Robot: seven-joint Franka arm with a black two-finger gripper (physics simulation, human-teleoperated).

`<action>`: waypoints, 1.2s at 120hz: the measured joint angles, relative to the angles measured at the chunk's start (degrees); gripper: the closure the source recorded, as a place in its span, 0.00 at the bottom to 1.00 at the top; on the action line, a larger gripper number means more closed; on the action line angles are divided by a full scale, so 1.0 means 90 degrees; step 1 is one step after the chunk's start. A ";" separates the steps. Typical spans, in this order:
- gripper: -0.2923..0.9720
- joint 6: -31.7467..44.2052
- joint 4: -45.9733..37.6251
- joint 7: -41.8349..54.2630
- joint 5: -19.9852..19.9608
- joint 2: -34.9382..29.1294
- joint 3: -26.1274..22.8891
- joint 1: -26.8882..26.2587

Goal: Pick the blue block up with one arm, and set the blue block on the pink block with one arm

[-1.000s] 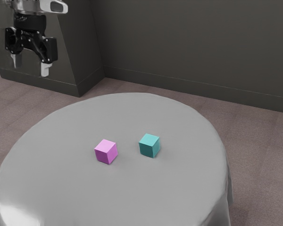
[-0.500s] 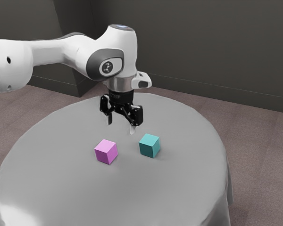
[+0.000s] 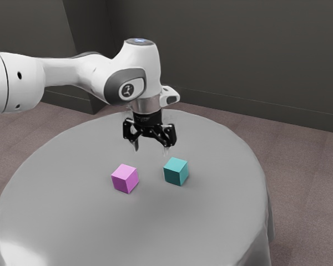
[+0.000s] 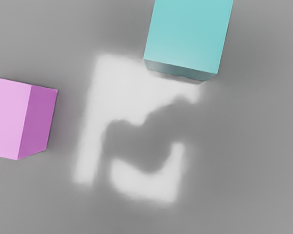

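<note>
Teal-blue block (image 3: 176,170); pink block (image 3: 125,178); grey table (image 3: 72,221); black gripper (image 3: 151,146).

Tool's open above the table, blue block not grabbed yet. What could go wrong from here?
1. The tool hangs open above and to the side of the blue block, not over it. Dropping straight down could land a finger on its edge and shove it.
2. The pink block sits close by, so the wide-open tool may knock it on the way.

Table (image 3: 72,221): round and gray, under my jaws.
Pink block (image 3: 125,178): sits on the table, below my jaws, off to one side.
Blue block (image 3: 176,170): sits on the table, below my jaws on the other side, apart from the pink one.
</note>
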 joint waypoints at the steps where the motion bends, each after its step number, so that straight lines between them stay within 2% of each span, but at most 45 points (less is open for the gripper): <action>1: 0.23 0.0039 -0.0024 -0.0016 0.0012 0.0014 0.0003 -0.0002; 38: 0.23 0.2000 -0.0470 -0.0237 0.0712 0.0506 0.0036 -0.0016; 64: 0.23 0.2753 -0.0595 -0.0195 0.0983 0.0742 0.0058 -0.0017; 99: 0.23 0.2633 -0.0471 -0.0341 0.0774 0.0928 0.0122 0.0001; 144: 0.23 0.1647 0.0625 -0.0272 0.0492 0.1774 0.0103 -0.0051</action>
